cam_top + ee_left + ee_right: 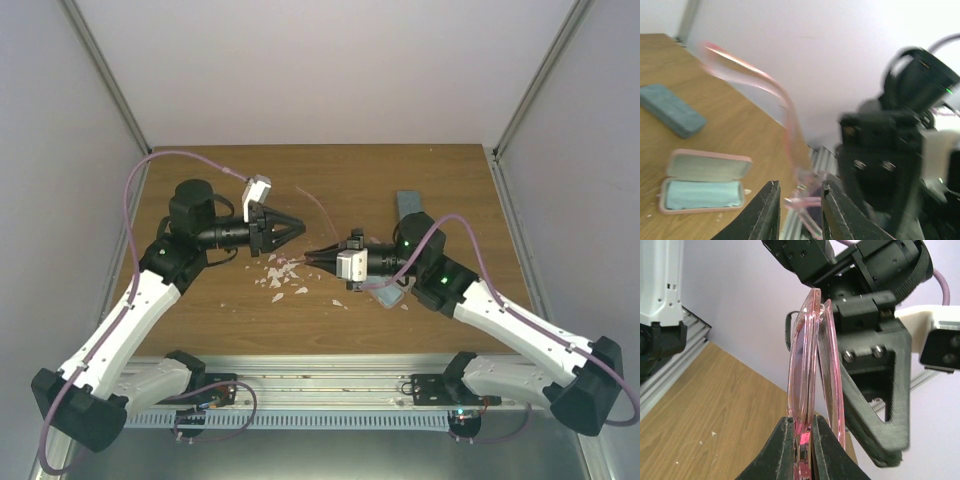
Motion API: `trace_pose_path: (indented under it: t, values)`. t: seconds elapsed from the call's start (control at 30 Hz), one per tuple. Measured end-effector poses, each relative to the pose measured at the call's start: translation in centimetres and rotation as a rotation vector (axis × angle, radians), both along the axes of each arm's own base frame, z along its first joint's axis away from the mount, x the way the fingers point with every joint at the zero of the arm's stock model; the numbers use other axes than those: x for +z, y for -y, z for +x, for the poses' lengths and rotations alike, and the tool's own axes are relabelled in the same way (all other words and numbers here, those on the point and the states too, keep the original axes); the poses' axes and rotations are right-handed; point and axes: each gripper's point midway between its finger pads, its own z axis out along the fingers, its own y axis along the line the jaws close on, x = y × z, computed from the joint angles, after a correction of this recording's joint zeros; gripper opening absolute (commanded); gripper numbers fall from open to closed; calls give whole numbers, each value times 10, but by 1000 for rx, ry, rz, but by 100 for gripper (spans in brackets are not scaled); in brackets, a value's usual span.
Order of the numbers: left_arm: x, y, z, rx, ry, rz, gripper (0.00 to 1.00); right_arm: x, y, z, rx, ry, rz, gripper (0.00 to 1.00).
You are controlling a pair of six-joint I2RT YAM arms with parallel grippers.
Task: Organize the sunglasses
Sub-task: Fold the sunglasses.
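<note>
Right pincer [802, 432]: clamped on the pink pair [805, 365], pinching the rim at the lens edge. You've got it held up off the bench [740, 130], roughly mid-bench between the two arms.

Left pincer [800, 189]: jaws narrowed with a gap, and a bit of pink frame sits beyond the fingertips. It's not a grip. One temple sticks out and arcs up, blurred in the left wrist view, so the pair doesn't read as fully folded.

Outward from there: the pink case [707, 167] lies open on the bench near the right arm, with a light blue cloth [702, 195] in its lower half and no glasses in it. The grey case [672, 111] is farther back and closed. Contents unknown. White flecks [280, 272] are scattered under the pincers. Can't say what they are.

The dark pair is not visible in any view.

Progress call: early to middle. The pink pair is picked up and looks like it's being folded between the two arms. Left for you, by my read: close the temple, lay the pair in the open pink case, then deal with the dark pair, unless it's already in the grey case.
</note>
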Motion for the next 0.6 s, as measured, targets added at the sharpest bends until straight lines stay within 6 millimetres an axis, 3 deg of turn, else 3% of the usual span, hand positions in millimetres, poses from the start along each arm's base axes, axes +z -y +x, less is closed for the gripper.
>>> trace_pose_path:
  t: [0.13,0.33,0.47,0.6]
  values:
    - [-4,-5,28,151,-55,-3,30,4,5,-13,47,-31,25,2]
    - [-12,4,50,180,-136,-38,35,28,10,-35,155,-53,107,2]
    - [-12,14,49,138,-159,-55,39,35,10,-42,210,-77,132,3]
    - [3,22,34,41,-133,-97,40,30,4,-40,231,-123,126,3]
